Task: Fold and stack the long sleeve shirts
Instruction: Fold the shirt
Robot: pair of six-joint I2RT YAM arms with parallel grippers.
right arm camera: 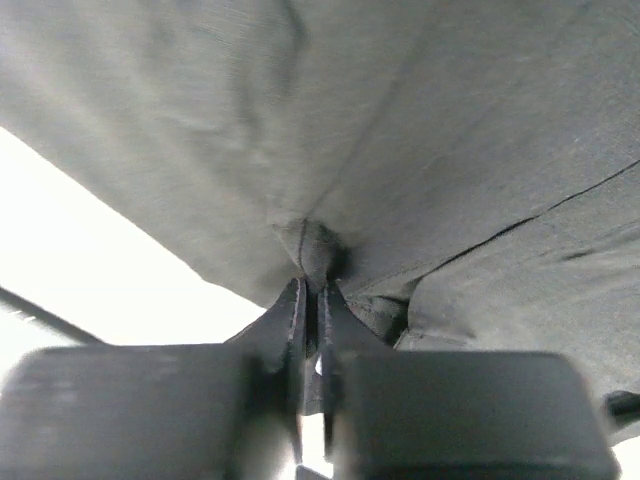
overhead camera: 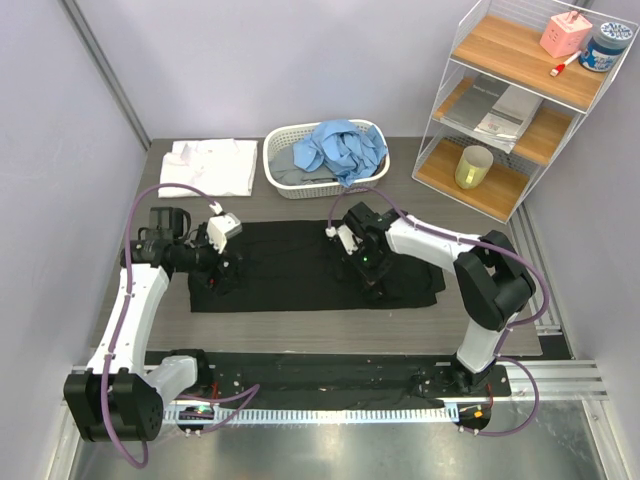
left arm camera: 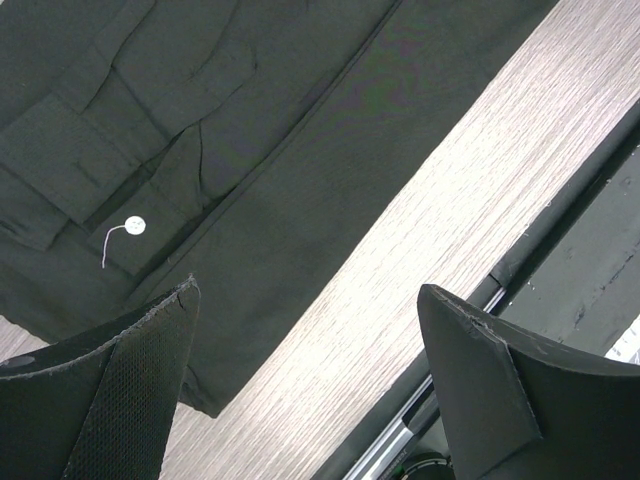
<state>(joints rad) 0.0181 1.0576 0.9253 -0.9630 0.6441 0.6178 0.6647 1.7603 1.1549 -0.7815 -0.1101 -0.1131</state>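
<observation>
- The black shirt (overhead camera: 300,265) lies spread flat across the middle of the table (overhead camera: 320,335), long side running left to right, with its near edge straight and parallel to the table's front
- A band of bare wood shows between that near edge and the dark strip (overhead camera: 330,372) by the arm bases; bare wood also lies left of the shirt and beyond its right end
- In the left wrist view the shirt's hem (left arm camera: 330,215) runs diagonally, with a cuff and a white button (left arm camera: 135,225) trailing a loose thread just inside it
- The left gripper (overhead camera: 222,268) hangs over the shirt's left end; its fingers (left arm camera: 470,350) are spread wide and hold nothing, and they do not touch the cloth
- The right gripper (overhead camera: 368,280) is down on the shirt's right half, its jaws clenched together on a small pinch of black cloth (right arm camera: 318,245) that puckers into folds around the tips
- At the far left of the table a white shirt (overhead camera: 210,165) lies folded, just beside a white slatted basket (overhead camera: 275,165)
- A light blue shirt (overhead camera: 340,150) is heaped in the basket, spilling over its right rim
- Pale walls close in the left and far sides; a wire shelf (overhead camera: 520,100) with wooden boards stands at the far right, carrying a yellow cup (overhead camera: 473,167)
</observation>
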